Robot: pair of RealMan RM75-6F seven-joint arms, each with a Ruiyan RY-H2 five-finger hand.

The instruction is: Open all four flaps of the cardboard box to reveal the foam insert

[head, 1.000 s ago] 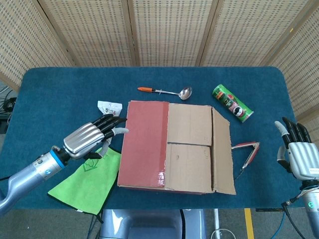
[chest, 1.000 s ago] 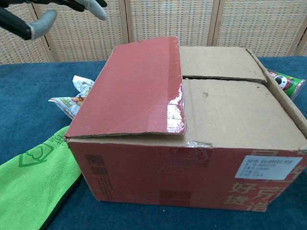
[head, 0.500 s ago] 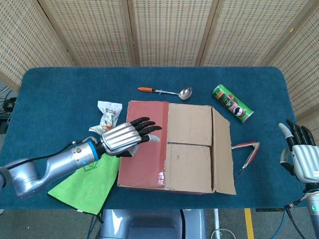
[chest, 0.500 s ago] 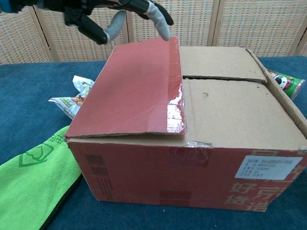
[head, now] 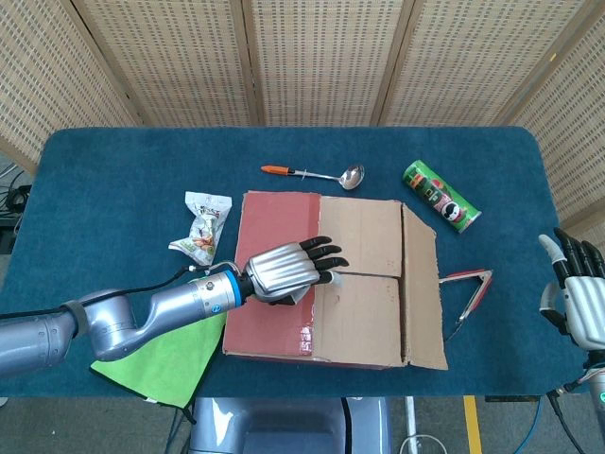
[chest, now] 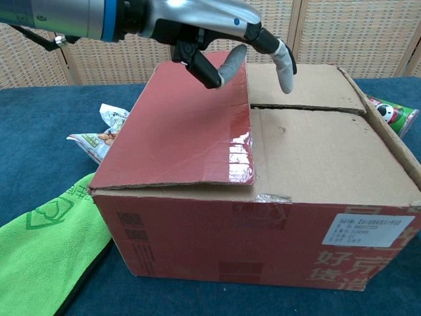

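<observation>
The cardboard box [head: 336,279] sits mid-table with its top closed. Its red left flap [head: 269,274] lies flat over two brown flaps [head: 357,235], and the right flap [head: 422,284] is lifted slightly. My left hand [head: 288,268] reaches across the red flap, its fingers spread past the flap's inner edge and holding nothing. In the chest view the left hand [chest: 217,26] hovers above the box [chest: 263,217], fingertips [chest: 285,71] hanging over the brown flap. My right hand [head: 577,298] stays open off the table's right edge. The foam insert is hidden.
A ladle [head: 317,174] and a green chip can [head: 441,197] lie behind the box. Red tongs [head: 468,288] lie at its right side. A snack packet [head: 200,225] and a green cloth [head: 175,345] lie to its left.
My left hand has travelled right from beside the box's left side, across the red flap to its inner edge. The right hand drifted slightly right. The flaps have not moved.
</observation>
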